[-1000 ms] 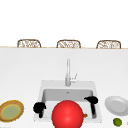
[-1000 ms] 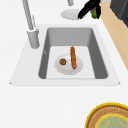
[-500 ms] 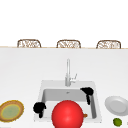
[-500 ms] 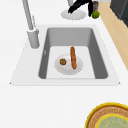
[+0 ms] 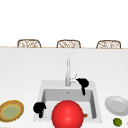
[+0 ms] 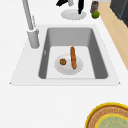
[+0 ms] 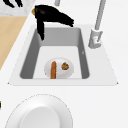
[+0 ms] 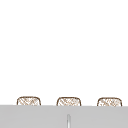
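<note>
My right hand [image 5: 82,83] hovers open above the back right of the sink [image 5: 42,86], right beside the faucet [image 5: 67,72] and its side lever; one finger hangs down over the basin. It shows large in the right side view [image 7: 51,15] and at the top of the left side view [image 6: 80,6]. The left hand [image 5: 39,108] hangs open over the sink's front left corner, holding nothing. In the basin a small white plate [image 6: 67,68] carries an orange stick [image 6: 73,57] and a small brown round piece [image 6: 62,61].
A big red ball [image 5: 67,115] covers the sink's front in the front view. A yellow-rimmed plate [image 5: 11,111] lies on the left counter, a white plate [image 5: 116,105] and a lime [image 5: 117,121] on the right. Three chair backs [image 5: 68,43] stand behind.
My right hand has moved from the sink's right rim back and to the left, up to the faucet. The left hand has stayed where it was.
</note>
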### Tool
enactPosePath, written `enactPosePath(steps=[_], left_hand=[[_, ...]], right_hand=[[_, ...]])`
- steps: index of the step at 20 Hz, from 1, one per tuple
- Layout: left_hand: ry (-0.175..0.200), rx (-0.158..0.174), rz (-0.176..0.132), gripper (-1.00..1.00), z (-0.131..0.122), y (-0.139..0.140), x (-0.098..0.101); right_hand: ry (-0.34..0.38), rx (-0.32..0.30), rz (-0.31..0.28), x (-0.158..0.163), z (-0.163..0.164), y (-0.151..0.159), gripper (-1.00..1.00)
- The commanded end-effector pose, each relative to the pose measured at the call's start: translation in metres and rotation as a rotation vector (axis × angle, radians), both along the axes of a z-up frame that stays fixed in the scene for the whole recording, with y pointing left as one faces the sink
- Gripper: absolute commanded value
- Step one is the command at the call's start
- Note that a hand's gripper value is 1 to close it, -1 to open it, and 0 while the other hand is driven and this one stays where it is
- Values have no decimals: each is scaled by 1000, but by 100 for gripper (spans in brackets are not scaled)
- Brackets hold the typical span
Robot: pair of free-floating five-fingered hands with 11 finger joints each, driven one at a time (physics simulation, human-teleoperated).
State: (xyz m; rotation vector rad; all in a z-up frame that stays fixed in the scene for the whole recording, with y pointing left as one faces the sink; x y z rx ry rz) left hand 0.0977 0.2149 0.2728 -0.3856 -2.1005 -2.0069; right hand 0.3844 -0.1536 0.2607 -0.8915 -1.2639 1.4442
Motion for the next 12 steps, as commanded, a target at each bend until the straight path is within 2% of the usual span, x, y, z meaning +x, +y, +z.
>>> enactPosePath(steps=[1, 5, 8, 10, 12], left_hand=[[0, 0, 0, 0, 0, 0, 0], [0, 0, 0, 0, 0, 0, 0], [0, 0, 0, 0, 0, 0, 0], [0, 0, 0, 0, 0, 0, 0], [0, 0, 0, 0, 0, 0, 0]], right_hand=[[-53, -11, -5, 21, 17, 10, -100], [-92, -33, -42, 34, 31, 17, -100], [-127, -33, -47, 42, 42, 20, -100], [-129, -35, -33, 50, 44, 23, -100], [-70, -66, -5, 69, 36, 32, -100]])
